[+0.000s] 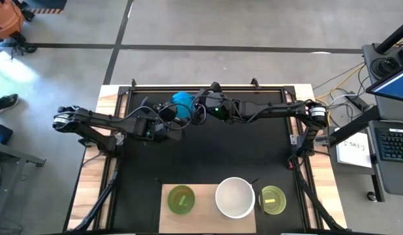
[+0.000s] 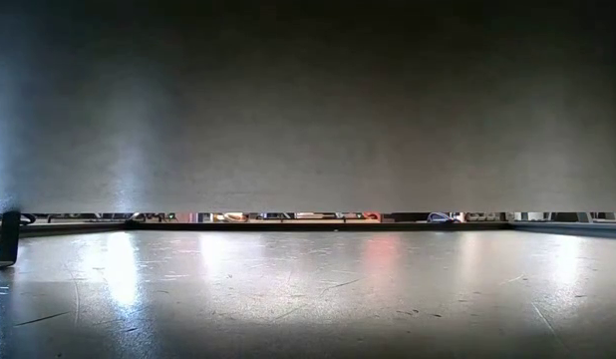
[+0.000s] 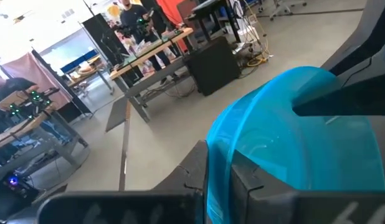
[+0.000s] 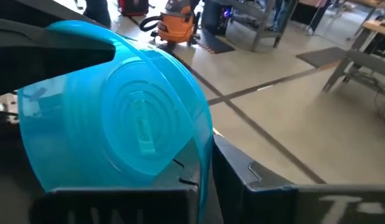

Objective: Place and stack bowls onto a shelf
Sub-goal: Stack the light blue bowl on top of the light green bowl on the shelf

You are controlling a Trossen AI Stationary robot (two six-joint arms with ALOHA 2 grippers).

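Note:
A cyan bowl hangs in the air over the far middle of the black mat, tipped on its side, with both grippers shut on it. My left gripper reaches it from the left and my right gripper from the right. The right wrist view shows the cyan bowl's ringed inside. The light-wood shelf lies at the near edge. On it sit a green bowl and a larger white bowl. A yellow-green bowl stands at its right end. The low view shows no bowl. My left gripper pinches the cyan bowl's rim, one finger on either side of the wall. It comes from the table's left, and the bowl is clear of the mat, tipped on its side. My right gripper pinches the cyan bowl's rim at another spot, one finger outside the wall and one on the other side. It comes from the table's right. The bowl's inside faces its camera.
The black mat between the arms and the shelf is bare. Wooden strips run along the table's left and right sides. A laptop and cables stand off the table to the right. A broad dark surface fills most of the low view.

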